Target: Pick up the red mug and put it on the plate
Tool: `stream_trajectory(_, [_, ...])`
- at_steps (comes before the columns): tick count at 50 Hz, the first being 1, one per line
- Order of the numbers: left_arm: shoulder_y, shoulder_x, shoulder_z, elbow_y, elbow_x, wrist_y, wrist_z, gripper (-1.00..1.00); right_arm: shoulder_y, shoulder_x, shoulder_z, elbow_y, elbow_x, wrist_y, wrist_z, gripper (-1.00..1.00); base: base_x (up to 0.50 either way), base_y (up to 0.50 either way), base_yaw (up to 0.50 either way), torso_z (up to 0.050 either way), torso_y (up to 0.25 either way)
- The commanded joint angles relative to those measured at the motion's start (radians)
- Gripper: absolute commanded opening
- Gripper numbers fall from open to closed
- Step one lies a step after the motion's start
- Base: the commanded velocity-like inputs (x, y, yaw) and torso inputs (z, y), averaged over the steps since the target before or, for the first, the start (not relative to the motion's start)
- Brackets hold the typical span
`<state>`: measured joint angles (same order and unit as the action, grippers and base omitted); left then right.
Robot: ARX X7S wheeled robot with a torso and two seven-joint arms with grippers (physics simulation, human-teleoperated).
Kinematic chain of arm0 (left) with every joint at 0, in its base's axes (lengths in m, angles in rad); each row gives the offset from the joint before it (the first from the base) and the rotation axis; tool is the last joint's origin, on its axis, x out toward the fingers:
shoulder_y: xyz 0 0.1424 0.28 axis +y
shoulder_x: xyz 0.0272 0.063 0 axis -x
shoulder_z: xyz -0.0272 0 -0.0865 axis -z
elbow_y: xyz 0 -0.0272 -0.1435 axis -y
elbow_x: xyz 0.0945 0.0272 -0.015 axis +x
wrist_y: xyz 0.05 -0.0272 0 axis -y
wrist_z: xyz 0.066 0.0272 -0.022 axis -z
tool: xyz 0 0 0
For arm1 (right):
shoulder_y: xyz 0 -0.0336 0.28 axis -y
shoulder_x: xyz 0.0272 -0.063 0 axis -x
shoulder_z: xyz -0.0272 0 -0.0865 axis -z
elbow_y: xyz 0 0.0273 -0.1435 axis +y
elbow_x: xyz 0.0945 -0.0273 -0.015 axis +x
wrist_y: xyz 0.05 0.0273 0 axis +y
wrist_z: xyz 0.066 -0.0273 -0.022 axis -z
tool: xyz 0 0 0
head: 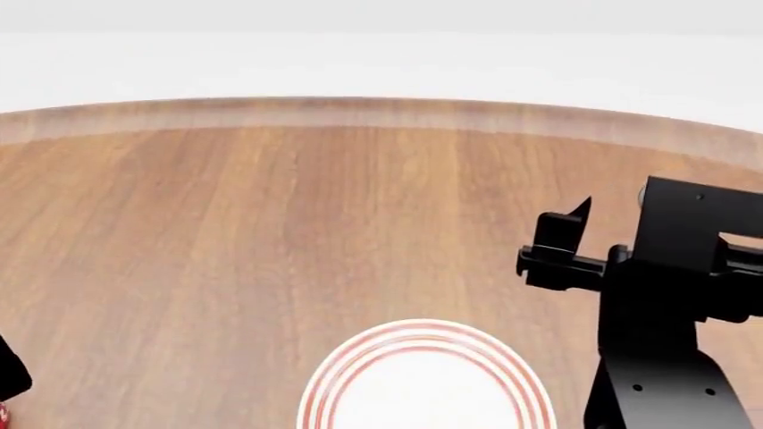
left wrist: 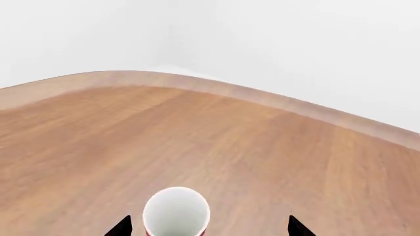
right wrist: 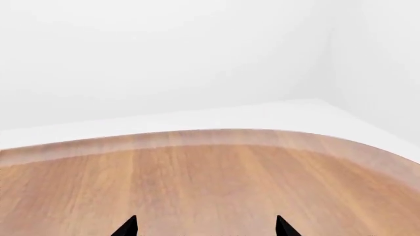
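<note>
Left tool (left wrist: 208, 227) released, tips spread wide, straddling red mug (left wrist: 176, 212). Mug upright on wooden surface (left wrist: 210, 142), white inside facing up, only a thin red strip of outer wall visible at frame edge. Mug nearer one fingertip (left wrist: 121, 226) than the other; contact not clear. Handle not visible.

In head view, only a sliver of red (head: 4, 415) at lower left edge, next to dark bit of left arm. Plate (head: 424, 379) with red rings near bottom centre, partly cut off by frame, flat on surface, well apart from mug.

Right tool (right wrist: 205, 227) released, tips spread over bare wood, holding nothing. Same tool (head: 560, 234) in head view at right, raised above surface, just right of plate.

White walls behind rounded surface edge.
</note>
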<state>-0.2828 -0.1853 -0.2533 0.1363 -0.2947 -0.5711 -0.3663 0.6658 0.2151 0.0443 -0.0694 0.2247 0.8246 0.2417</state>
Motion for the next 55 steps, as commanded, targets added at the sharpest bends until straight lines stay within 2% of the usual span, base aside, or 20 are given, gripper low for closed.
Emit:
stream_trajectory(1, [-0.022, 0.000, -0.015, -0.110, -0.003, 0.034, -0.003, 1.00, -0.002, 0.001, -0.005, 0.012, 0.005, -0.006, 0.000, 1.00, 0.00, 0.00, 0.00, 0.000, 0.000])
stream_trajectory(20, [-0.076, -0.010, 0.002, -0.318, -0.009, 0.074, 0.036, 1.00, -0.003, 0.000, -0.012, 0.034, 0.011, -0.024, 0.003, 1.00, 0.00, 0.00, 0.00, 0.000, 0.000])
stream_trajectory(55, [-0.159, -0.024, 0.062, -0.492, 0.008, 0.088, 0.063, 1.00, 0.000, 0.004, -0.022, 0.069, 0.024, -0.048, 0.007, 1.00, 0.00, 0.00, 0.00, 0.000, 0.000])
